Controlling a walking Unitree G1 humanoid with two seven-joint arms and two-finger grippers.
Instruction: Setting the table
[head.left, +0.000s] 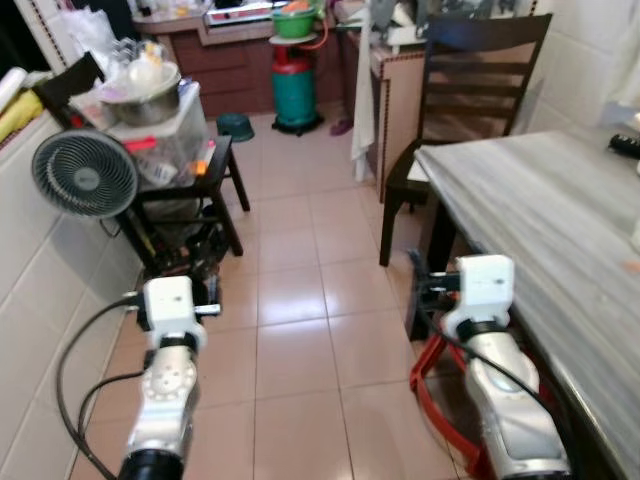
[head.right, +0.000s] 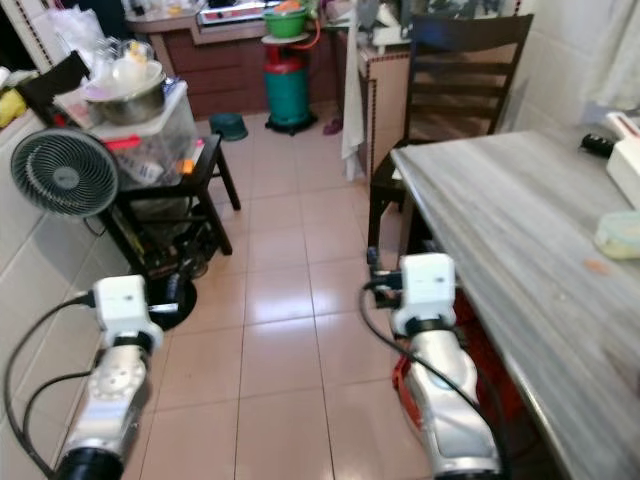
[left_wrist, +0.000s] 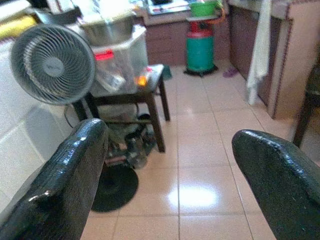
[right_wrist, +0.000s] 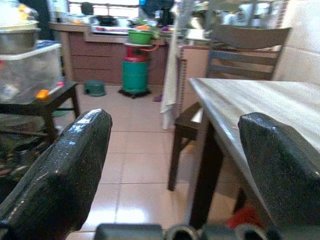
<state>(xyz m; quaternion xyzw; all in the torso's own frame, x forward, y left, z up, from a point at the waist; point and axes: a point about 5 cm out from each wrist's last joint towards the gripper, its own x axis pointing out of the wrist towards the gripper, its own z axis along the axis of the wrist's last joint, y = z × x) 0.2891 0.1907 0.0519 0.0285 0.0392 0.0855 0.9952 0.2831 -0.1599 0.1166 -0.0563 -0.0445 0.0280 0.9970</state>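
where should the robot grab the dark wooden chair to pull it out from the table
Probably the top rail of the chair's backrest: a flat horizontal bar, upright and exposed. Come from the open tiled floor side with the right end effector, since the table blocks the other side.

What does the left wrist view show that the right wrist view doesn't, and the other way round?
Left wrist view: the standing fan, seen past the left gripper's open fingers. Right wrist view: the grey table, beyond the right gripper's open fingers. Both: the green gas cylinder, the clear bin on the black side table, the hanging white cloth and the tiled floor.
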